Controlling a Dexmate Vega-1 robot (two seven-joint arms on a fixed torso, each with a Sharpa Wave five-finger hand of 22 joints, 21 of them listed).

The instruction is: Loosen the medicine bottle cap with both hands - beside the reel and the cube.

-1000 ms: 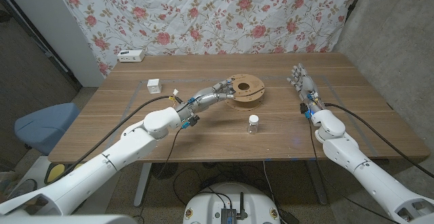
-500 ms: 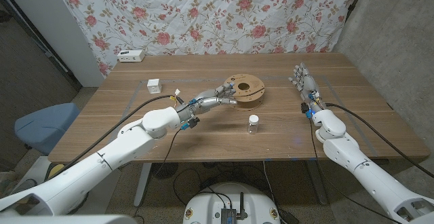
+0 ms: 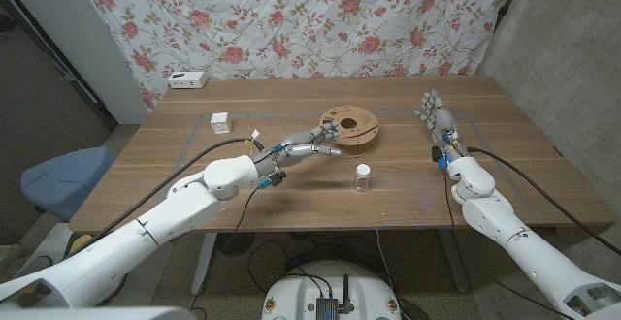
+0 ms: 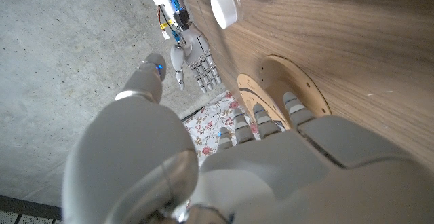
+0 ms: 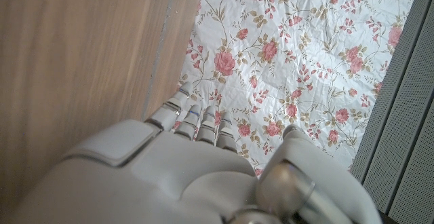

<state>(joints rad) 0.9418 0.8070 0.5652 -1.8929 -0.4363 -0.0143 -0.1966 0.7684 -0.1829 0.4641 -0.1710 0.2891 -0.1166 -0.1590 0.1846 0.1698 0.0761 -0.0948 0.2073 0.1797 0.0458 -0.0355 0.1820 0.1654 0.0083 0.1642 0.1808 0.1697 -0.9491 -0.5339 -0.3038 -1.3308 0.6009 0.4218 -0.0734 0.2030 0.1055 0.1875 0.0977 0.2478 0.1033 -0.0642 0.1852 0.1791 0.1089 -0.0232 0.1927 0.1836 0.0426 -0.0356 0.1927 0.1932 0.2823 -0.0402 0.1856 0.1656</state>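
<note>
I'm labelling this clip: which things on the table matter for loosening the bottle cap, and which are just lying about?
Job:
medicine bottle, white cap on
left robot hand, over the reel's near edge
right robot hand, empty

Lying about:
wooden reel
white cube
white box at the far edge

A makeshift robot test room was shown rather than a home or shop. A plain wooden table (image 3: 243, 189) was set on a metal frame, with tape outlines marked on its top. A flowered cloth (image 3: 291, 19) was hung behind it as a backdrop, and bare grey concrete walls (image 3: 553, 58) were seen to the side. Black cables (image 3: 543, 189) were run across the table along both arms and were left trailing on the floor beneath. A small white device (image 3: 187, 80) was placed at the far edge, and a blue chair (image 3: 63, 179) was pushed aside.
</note>
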